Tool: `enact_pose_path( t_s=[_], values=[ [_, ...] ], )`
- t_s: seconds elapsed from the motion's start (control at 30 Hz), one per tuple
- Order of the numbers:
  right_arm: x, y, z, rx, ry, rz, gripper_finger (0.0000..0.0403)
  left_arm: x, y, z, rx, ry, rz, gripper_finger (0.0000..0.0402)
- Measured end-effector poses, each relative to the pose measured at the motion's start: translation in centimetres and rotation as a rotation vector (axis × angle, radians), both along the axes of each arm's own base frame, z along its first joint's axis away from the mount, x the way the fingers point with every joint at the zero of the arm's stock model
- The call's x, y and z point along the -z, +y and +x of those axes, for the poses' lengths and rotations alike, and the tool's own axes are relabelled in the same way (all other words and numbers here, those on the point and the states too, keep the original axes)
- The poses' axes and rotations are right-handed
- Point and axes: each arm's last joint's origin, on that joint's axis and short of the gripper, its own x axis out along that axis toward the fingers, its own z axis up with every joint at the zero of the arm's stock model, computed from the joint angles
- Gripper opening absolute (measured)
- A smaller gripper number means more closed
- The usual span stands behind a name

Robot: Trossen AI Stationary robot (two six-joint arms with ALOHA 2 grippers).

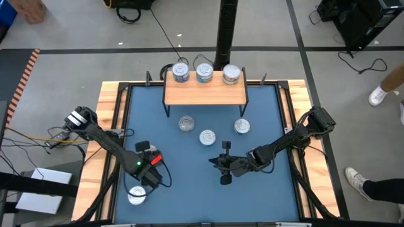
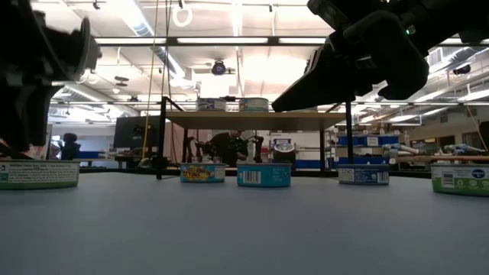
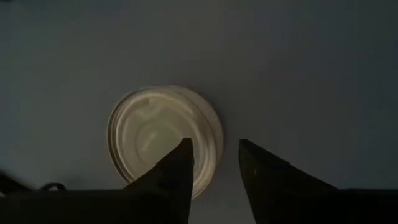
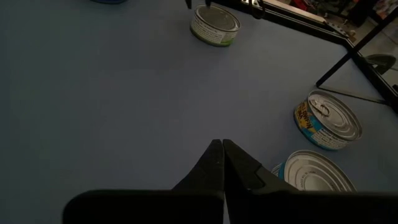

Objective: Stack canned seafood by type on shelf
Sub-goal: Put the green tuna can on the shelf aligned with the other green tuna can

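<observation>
Your left gripper hovers just above a tin at the mat's left side, jaws part open and empty. Your right gripper waits closed mid-mat. Three tins lie before the shelf, three more on it. Tins look rigid, slick, fairly light: pinch across the rim. Open mat lies between you and the shelf.

Shiny metal tins with glossy paper labels sit on a smooth matt blue mat; the shelf is pale wood on black metal legs.
</observation>
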Motion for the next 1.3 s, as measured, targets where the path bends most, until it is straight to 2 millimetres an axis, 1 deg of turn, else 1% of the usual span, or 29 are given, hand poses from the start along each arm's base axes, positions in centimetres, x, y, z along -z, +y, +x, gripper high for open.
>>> enact_pose_path(
  t_s=[0.13, 0.33, 0.53, 0.63, 0.83, 0.87, 1.13, 1.3],
  values=[
    [0.0, 0.0, 0.0, 0.000, 0.000, 0.000, 0.0004, 1.1, 0.3, -0.4, -0.024, 0.001, 0.004, 0.0135],
    [0.0, 0.0, 0.0, 0.001, 0.000, 0.002, 0.0004, 2.3, 0.4, -0.6, -0.021, -0.028, -0.021, 0.0134],
    [0.0, 0.0, 0.0, 0.001, -0.001, 0.003, 0.0004, 3.1, 1.0, -1.1, -0.015, -0.022, 0.025, 0.0113],
    [0.0, 0.0, 0.0, 0.001, -0.001, 0.003, 0.0004, 3.1, 1.0, -1.1, -0.009, -0.024, 0.035, 0.0088],
    [0.0, 0.0, 0.0, 0.001, -0.001, 0.003, 0.0004, 3.0, 1.0, -1.1, 0.038, -0.014, 0.043, 0.0014],
    [0.0, 0.0, 0.0, 0.001, -0.001, 0.003, 0.0004, 2.9, 0.9, -1.0, 0.050, -0.014, 0.043, 0.0008],
    [0.0, 0.0, 0.0, 0.005, -0.002, -0.006, 0.0007, 1.4, 0.0, 0.2, 0.179, -0.018, 0.020, 0.0002],
    [0.0, 0.0, 0.0, 0.002, -0.003, -0.012, 0.0010, 0.1, -0.8, 1.3, 0.251, -0.088, 0.005, 0.0001]
  ],
)
